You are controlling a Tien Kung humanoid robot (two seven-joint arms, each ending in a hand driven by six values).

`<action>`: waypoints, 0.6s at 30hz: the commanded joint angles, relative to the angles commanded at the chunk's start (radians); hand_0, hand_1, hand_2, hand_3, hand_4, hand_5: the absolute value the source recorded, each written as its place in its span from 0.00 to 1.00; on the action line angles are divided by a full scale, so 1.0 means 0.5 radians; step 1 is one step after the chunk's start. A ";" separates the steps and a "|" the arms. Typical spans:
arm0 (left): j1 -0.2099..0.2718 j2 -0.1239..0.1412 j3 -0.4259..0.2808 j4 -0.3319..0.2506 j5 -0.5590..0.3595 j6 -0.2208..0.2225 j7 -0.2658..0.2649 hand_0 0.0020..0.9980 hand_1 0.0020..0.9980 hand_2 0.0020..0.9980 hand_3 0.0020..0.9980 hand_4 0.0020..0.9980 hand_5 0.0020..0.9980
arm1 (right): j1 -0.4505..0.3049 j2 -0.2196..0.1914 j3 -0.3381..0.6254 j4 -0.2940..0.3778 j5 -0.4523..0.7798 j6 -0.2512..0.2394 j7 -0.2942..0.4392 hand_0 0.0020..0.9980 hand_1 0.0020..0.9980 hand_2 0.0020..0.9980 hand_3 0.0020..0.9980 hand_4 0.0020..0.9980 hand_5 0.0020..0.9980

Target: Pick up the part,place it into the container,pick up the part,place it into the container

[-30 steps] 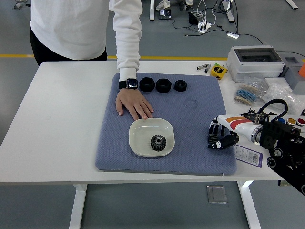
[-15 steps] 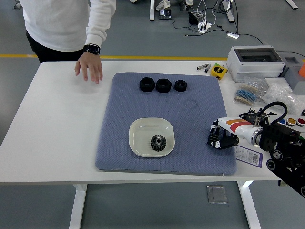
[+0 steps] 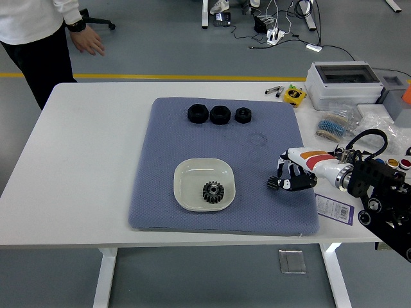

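Observation:
Three black nut-like parts sit in a row at the far edge of the blue mat: one (image 3: 198, 113), a second (image 3: 220, 115) and a smaller third (image 3: 243, 115). A cream square dish (image 3: 192, 176) lies on the mat's near half with a black gear (image 3: 212, 191) inside it. My right hand (image 3: 287, 178) hovers low over the mat's right edge, to the right of the dish, its black fingers (image 3: 277, 182) closed and holding a small black part. The left arm is out of view.
A person (image 3: 38, 25) stands off the far left corner, hand (image 3: 88, 40) away from the table. A grey box (image 3: 342, 80), a yellow tape measure (image 3: 295, 95), bagged parts (image 3: 334, 127) and a labelled packet (image 3: 334, 208) crowd the table's right side.
The person's hand left the mat and withdrew up and to the left, off the table. My right hand shifted slightly left over the mat, and its fingers closed after half a second ago.

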 joint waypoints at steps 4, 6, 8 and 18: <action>-0.001 0.000 0.004 0.000 -0.001 -0.001 0.002 0.82 0.79 0.84 0.57 0.48 0.72 | 0.010 0.005 -0.001 0.033 -0.009 0.015 -0.035 0.06 0.13 0.26 0.47 0.68 0.50; -0.002 0.000 0.006 0.000 -0.007 0.000 0.000 0.82 0.79 0.84 0.57 0.48 0.72 | 0.007 -0.003 0.008 0.033 -0.022 0.022 -0.051 0.06 0.13 0.26 0.47 0.68 0.50; -0.003 0.000 0.006 0.000 -0.013 0.000 -0.002 0.82 0.79 0.84 0.57 0.48 0.72 | 0.002 -0.014 0.020 0.033 -0.064 0.006 -0.062 0.06 0.13 0.26 0.47 0.68 0.50; -0.004 0.000 0.003 0.000 0.000 -0.005 0.005 0.82 0.79 0.84 0.57 0.48 0.72 | -0.010 -0.014 0.012 0.000 -0.170 0.124 -0.125 0.27 0.46 0.64 0.68 1.00 0.50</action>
